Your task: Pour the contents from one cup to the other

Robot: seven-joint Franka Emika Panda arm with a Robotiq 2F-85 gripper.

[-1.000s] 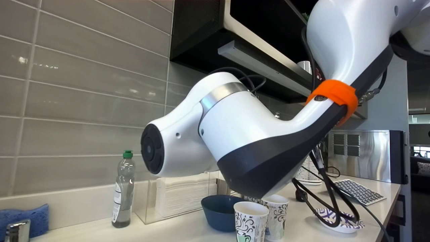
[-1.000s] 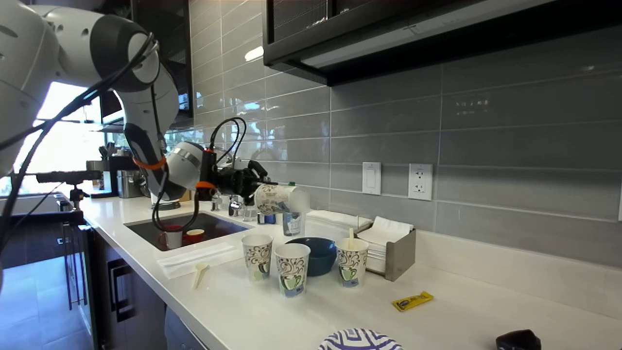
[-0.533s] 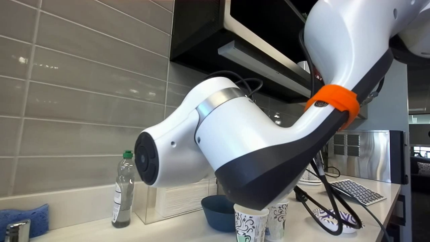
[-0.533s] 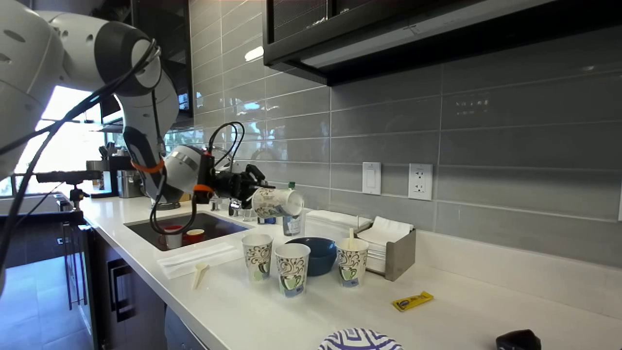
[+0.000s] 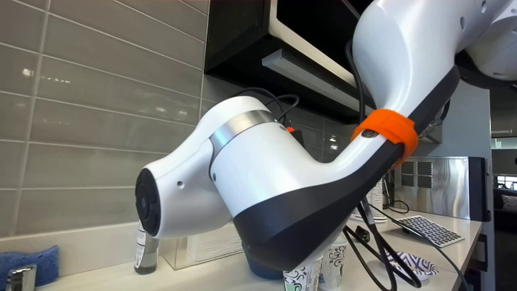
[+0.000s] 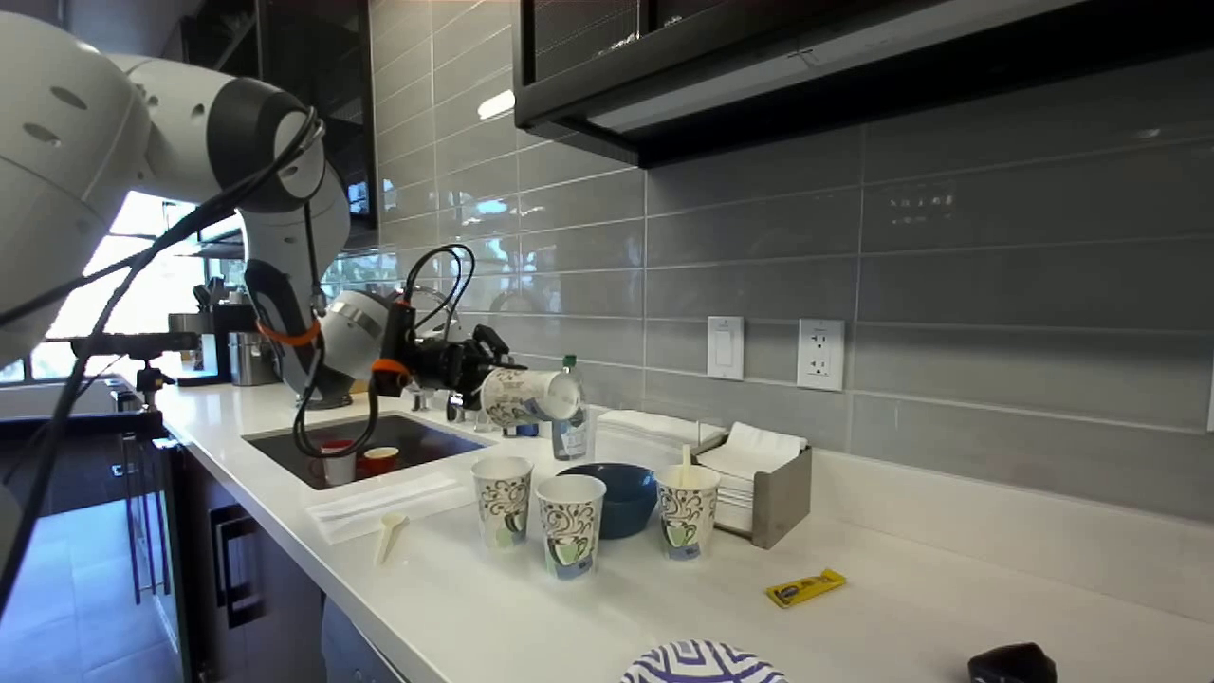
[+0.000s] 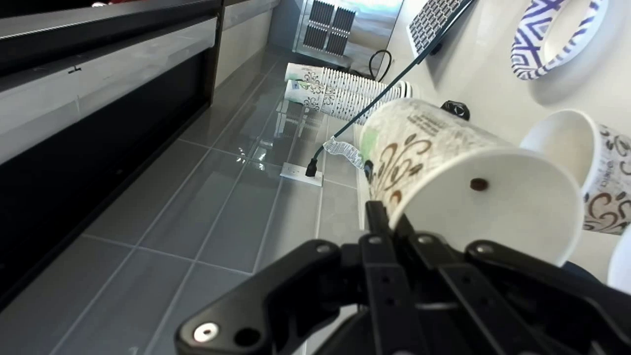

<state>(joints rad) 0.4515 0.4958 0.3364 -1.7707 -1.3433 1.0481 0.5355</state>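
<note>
Print paper cup (image 7: 458, 207) in claw (image 7: 392, 222): jaws pinched narrow on its wall at the rim, cup above bench (image 6: 484, 617), tipped on its side, mouth back twd claw, base pointing away, 1 dk brown speck (image 7: 478, 184) inside. Below claw: 3 more print cups (image 6: 571, 526), upright on bench, 1 w/ a pale stick (image 6: 686, 457) in it, & blue bowl (image 6: 623, 503) near them. In an exterior view, green-capped btl (image 6: 569, 442) shows past claw, behind held cup

No readable wording, blurred print on a paper cup (image 7: 438, 143), bottle label (image 5: 140, 247) illegible
</note>
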